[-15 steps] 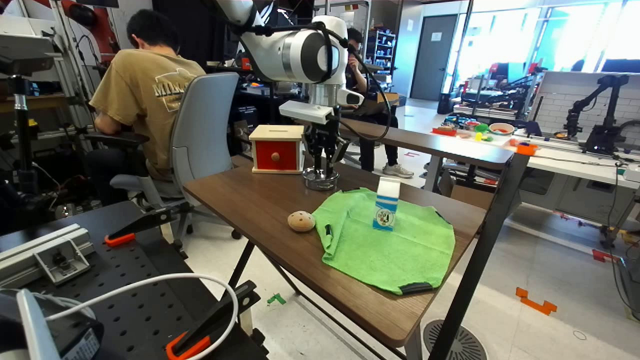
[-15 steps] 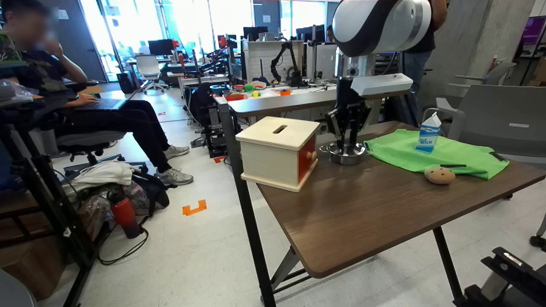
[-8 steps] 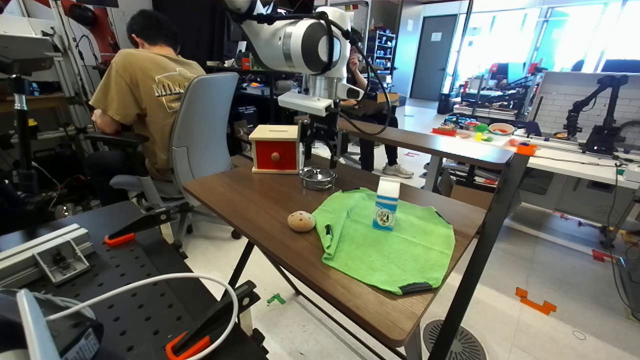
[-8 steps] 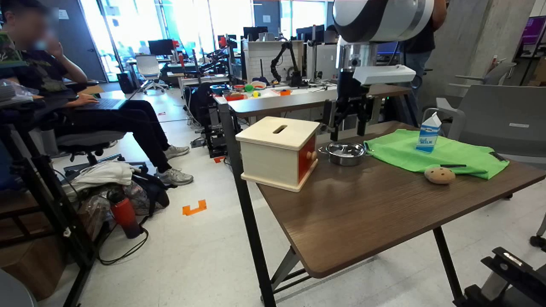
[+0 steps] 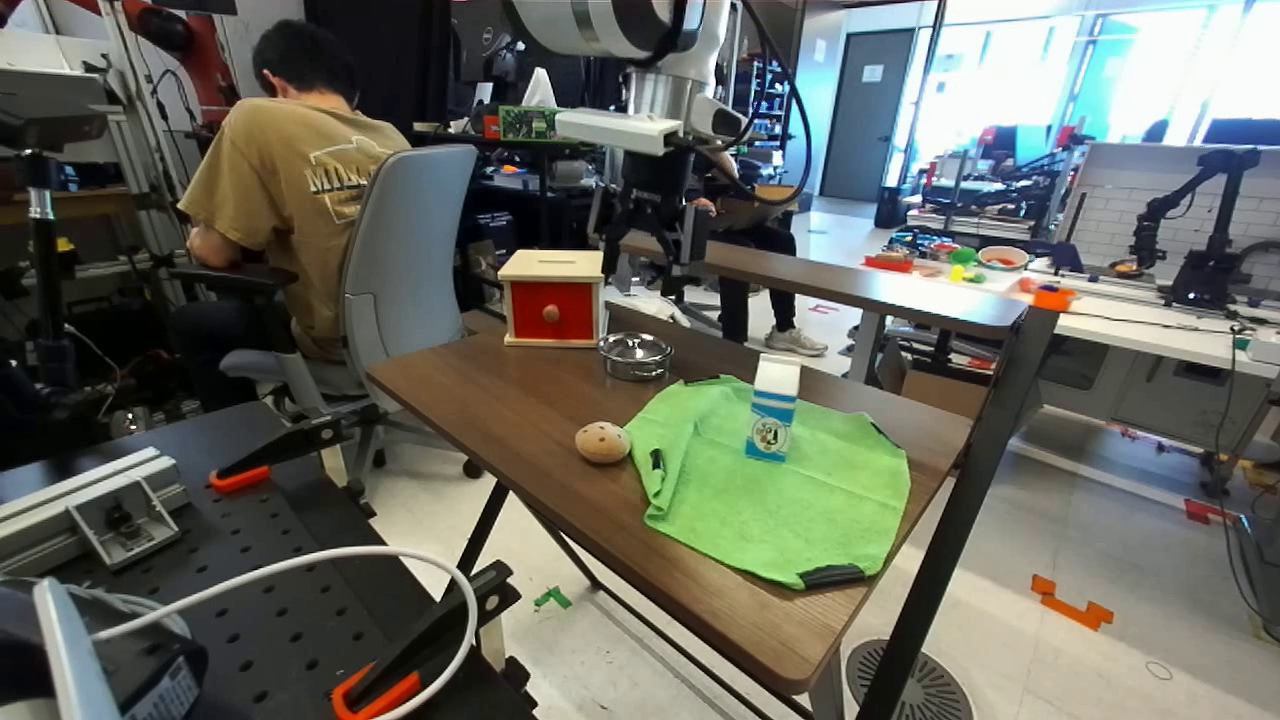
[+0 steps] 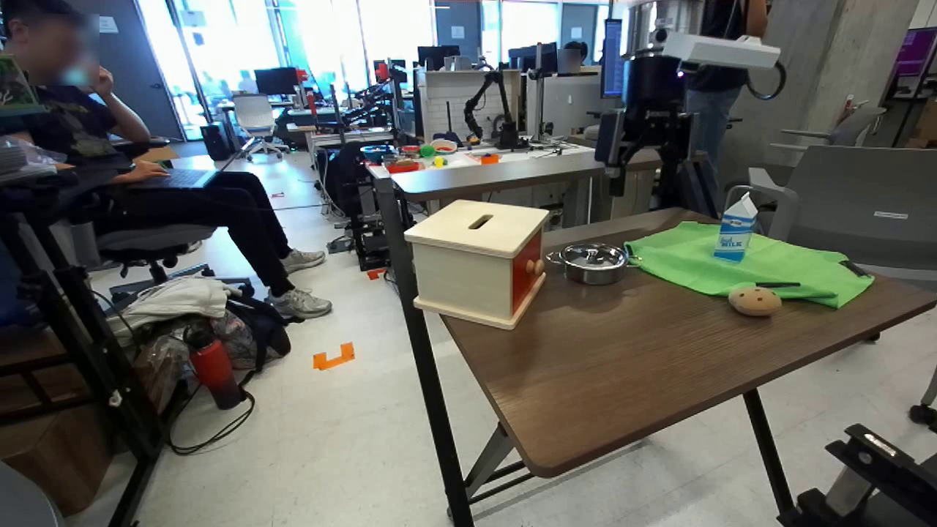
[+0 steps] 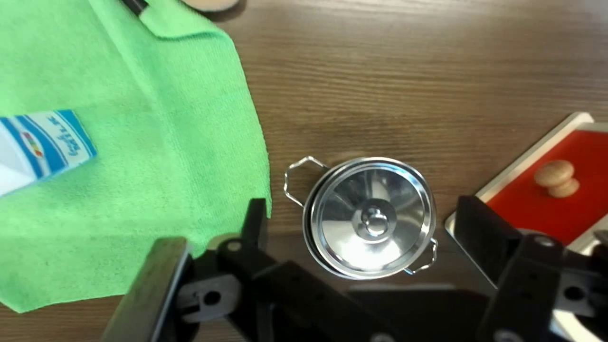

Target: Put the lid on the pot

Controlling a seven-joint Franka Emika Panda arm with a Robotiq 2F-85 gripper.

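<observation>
The silvery lid lies on the round pot, with its knob upward. In the wrist view it sits a little off-centre, and a dark gap shows along the pot's rim at the left. Both wire handles of the pot stick out past the lid. My gripper hangs well above the pot, apart from it, in both exterior views. Its jaws stand wide apart, and nothing is between them. From the wrist, the dark fingers frame the lid on either side, with the pot below.
Close beside the pot stands a wooden box with a red front and a round knob. A green cloth lies on its other side, bearing a milk carton. A tan spotted lump rests by the cloth's edge.
My gripper was down at the lid's knob with its fingers close together. It has opened, let go of the lid and risen well above. The lid and pot stay on the table.
</observation>
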